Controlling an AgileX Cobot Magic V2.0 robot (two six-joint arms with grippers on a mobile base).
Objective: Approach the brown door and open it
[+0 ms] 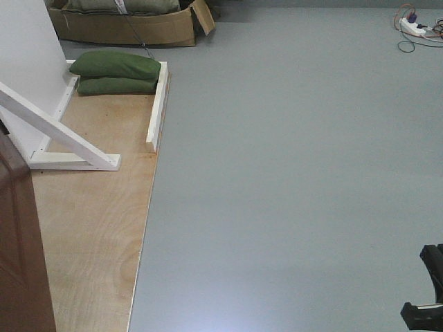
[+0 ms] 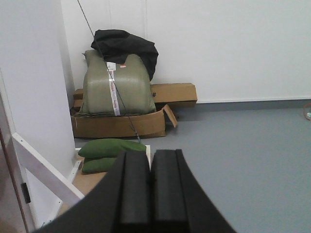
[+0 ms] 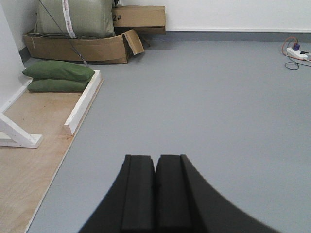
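Note:
The brown door (image 1: 21, 249) shows as a dark wood panel at the lower left edge of the front view, standing on a plywood base (image 1: 90, 228). A sliver of its edge shows at the far left of the left wrist view (image 2: 6, 194). My left gripper (image 2: 151, 160) is shut and empty, held in the air facing the far wall. My right gripper (image 3: 156, 162) is shut and empty above the grey floor. Part of the right arm (image 1: 426, 290) shows at the lower right of the front view. The door handle is out of view.
A white wall panel (image 1: 28, 62) with a white diagonal brace (image 1: 62, 131) stands beside the door. Two green sandbags (image 1: 116, 72) lie at the base's far end, by a white rail (image 1: 158, 104). Cardboard boxes (image 1: 124, 24) stand beyond. A power strip with cables (image 1: 415, 28) lies far right.

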